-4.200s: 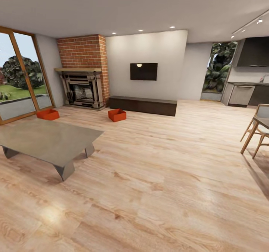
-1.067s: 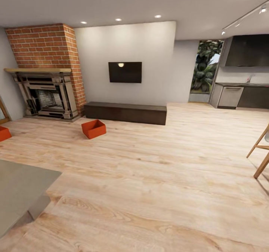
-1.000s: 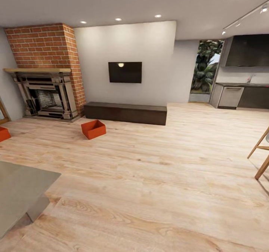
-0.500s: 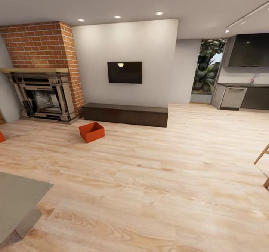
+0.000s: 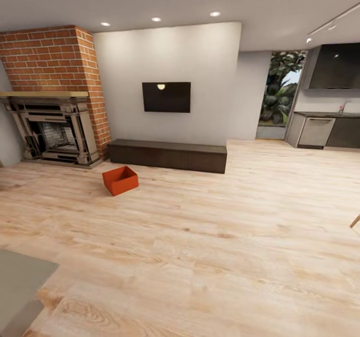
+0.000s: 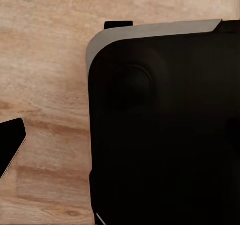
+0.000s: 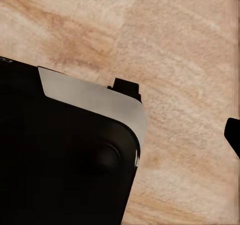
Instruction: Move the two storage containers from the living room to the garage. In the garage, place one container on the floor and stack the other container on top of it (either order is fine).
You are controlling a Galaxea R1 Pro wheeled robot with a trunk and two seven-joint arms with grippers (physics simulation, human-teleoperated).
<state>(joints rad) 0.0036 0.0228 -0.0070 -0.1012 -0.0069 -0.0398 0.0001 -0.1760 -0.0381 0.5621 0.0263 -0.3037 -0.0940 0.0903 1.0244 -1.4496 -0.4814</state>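
L wrist view: a dark finger tip [image 6: 11, 145] pokes in at one edge, over light wood-plank floor [image 6: 45, 60]; its partner isn't visible, so can't tell if the left gripper is spread or closed. Nothing seen held. Most of that view is the robot's black base [image 6: 165, 130] w/ a grey rim along its rounded corner.

R wrist view: same story. A sliver of dark finger [image 7: 234, 135] at the frame edge, plank floor [image 7: 185, 50] beneath, black base [image 7: 60, 160] w/ grey rim at the corner; can't tell the right gripper's state either.

Head view, living room: one storage container [image 5: 120, 180], red-orange, open top up, sits on the wood-plank floor [image 5: 210, 237], turned at an angle to the planks. It's in front of the near-left end of the low dark bench [image 5: 167, 155], apart from it, and to the right-front of the fireplace [image 5: 52, 133] hearth. Inside looks empty as far as visible.

Brick chimney [image 5: 55, 59] rises above the fireplace mantel. Dark TV [image 5: 166, 97] on the white wall above the bench. Far right: kitchen counter w/ grey appliance [image 5: 316, 131], dark cabinet above, window w/ foliage [image 5: 281, 94] beside it. Corner of a grey coffee table [image 5: 20, 287] at the bottom-left of the view. Tip of a wooden chair leg [image 5: 355, 221] at the right edge.
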